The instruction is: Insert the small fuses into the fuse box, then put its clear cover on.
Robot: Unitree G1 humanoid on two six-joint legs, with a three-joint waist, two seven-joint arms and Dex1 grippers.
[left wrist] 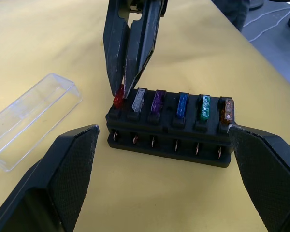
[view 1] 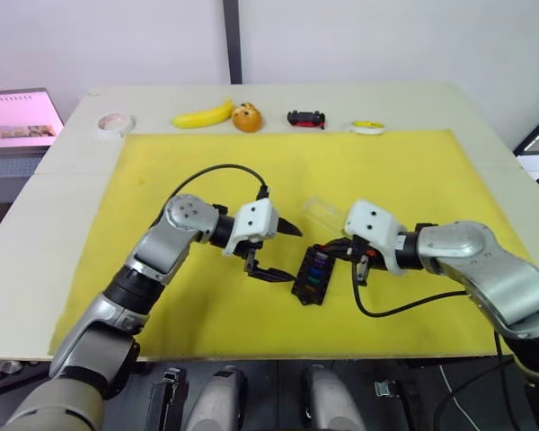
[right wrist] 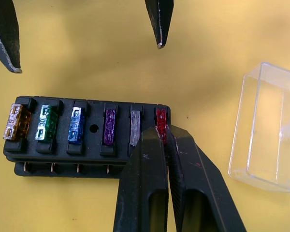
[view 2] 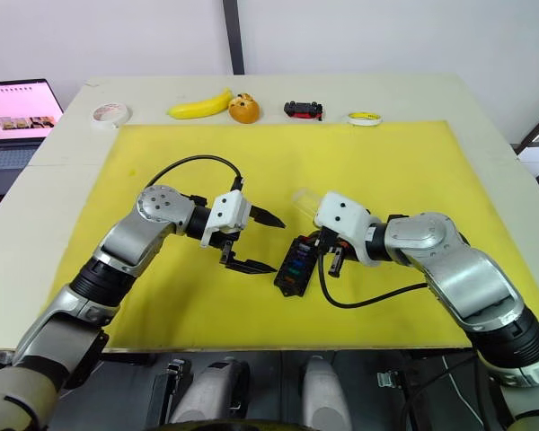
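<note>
Landmark: the fuse box, a black block lying on the yellow mat on the desk, near the mat's front centre.

Left of the box, the left pincer is released: its two black fingers stand wide apart, one pointing at the box from just above it, the other lying low just beside the box's left end. Neither finger touches the box.

In the box, six fuses sit in one row: orange, green, blue, purple, grey and red. The red fuse occupies the end slot.

Directly at the box's right end, the right pincer is clenched on the red fuse, its two fingertips pressed together around the fuse's top edge.

Behind the box and slightly right of it, the clear cover lies on the mat, hollow side up, apart from the box.

Far behind the box, along the desk's back edge, stand a tape roll, a banana, a round orange item, a toy car and a yellow disc.
</note>
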